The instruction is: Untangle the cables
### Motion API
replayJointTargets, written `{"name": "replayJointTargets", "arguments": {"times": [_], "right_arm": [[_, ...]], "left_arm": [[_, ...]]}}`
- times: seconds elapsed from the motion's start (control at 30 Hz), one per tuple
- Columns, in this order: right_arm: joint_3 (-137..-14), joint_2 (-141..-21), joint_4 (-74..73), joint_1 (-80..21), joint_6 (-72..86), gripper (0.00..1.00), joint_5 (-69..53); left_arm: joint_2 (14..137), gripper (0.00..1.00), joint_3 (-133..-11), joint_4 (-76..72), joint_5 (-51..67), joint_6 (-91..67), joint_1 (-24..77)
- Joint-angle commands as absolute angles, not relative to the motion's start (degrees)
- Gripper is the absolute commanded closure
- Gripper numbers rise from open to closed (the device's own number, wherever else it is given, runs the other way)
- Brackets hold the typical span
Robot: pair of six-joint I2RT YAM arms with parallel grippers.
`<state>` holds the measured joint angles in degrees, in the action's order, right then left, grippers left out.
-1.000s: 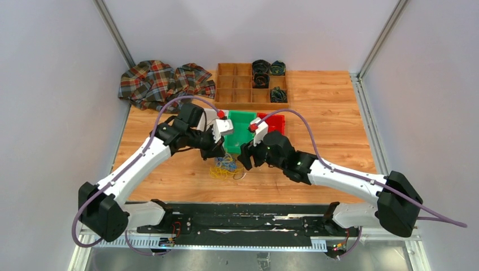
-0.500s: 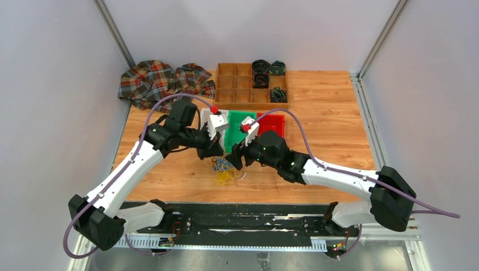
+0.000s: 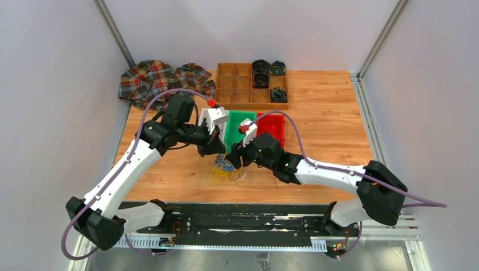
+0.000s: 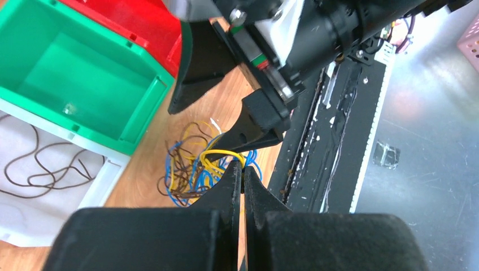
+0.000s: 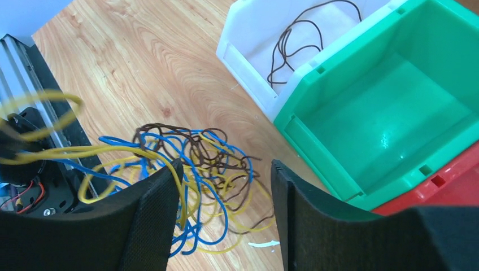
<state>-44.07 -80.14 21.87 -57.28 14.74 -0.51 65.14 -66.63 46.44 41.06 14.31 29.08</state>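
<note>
The cables [image 3: 225, 168] are a tangled clump of thin yellow, blue and brown loops on the wood table in front of the bins. They also show in the left wrist view [image 4: 189, 169] and the right wrist view [image 5: 197, 148]. My left gripper [image 3: 213, 150] is above the clump's far left side. Its jaws [image 4: 243, 171] are shut on a yellow strand that is pulled up taut from the clump. My right gripper [image 3: 234, 161] hangs open just over the clump's right side. Its fingers [image 5: 223, 172] straddle several loops while closing.
A white bin [image 5: 254, 34] holding one brown cable, a green bin [image 3: 240, 127] and a red bin [image 3: 274, 123] stand just behind the clump. A wooden divided tray [image 3: 243, 84] with dark coils and a plaid cloth [image 3: 164, 82] lie at the back. A black rail [image 3: 243, 217] runs along the near edge.
The right gripper has shifted left and closer to the left one over the clump. The right gripper has come in beside the left one. The clump has been tugged slightly left.
</note>
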Motion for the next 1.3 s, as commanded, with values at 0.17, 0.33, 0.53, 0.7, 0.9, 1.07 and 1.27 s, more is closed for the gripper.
{"name": "replayJointTargets", "arguments": {"times": [0.17, 0.33, 0.53, 0.7, 0.9, 1.07, 1.27], "right_arm": [[-37.8, -77.3, 22.7, -57.9, 16.9, 0.5, 3.2], [-35.9, -76.1, 22.6, -57.9, 17.1, 0.49, 4.3], [-36.1, -74.9, 21.0, -57.9, 16.2, 0.53, 4.8], [-37.3, -74.7, 20.4, -57.9, 15.4, 0.6, 4.9], [-40.2, -75.2, 20.9, -57.9, 14.0, 0.4, 2.9], [-43.4, -77.4, 23.4, -57.9, 11.5, 0.31, -0.8], [-49.4, -83.7, 22.7, -57.9, 6.5, 0.33, -3.6]], "left_arm": [[62.9, 1.0, -70.8, 47.4, 38.7, 14.2, 29.5], [62.9, 1.0, -72.8, 48.7, 36.5, 15.9, 29.5], [62.9, 1.0, -72.5, 48.8, 32.0, 19.0, 29.5], [62.4, 0.99, -69.8, 49.2, 30.7, 21.0, 29.5], [62.0, 0.99, -69.2, 49.1, 32.5, 21.1, 29.5], [62.1, 1.0, -69.7, 50.0, 33.6, 22.1, 29.6], [62.4, 0.99, -70.1, 51.5, 33.0, 22.5, 29.5]]}}
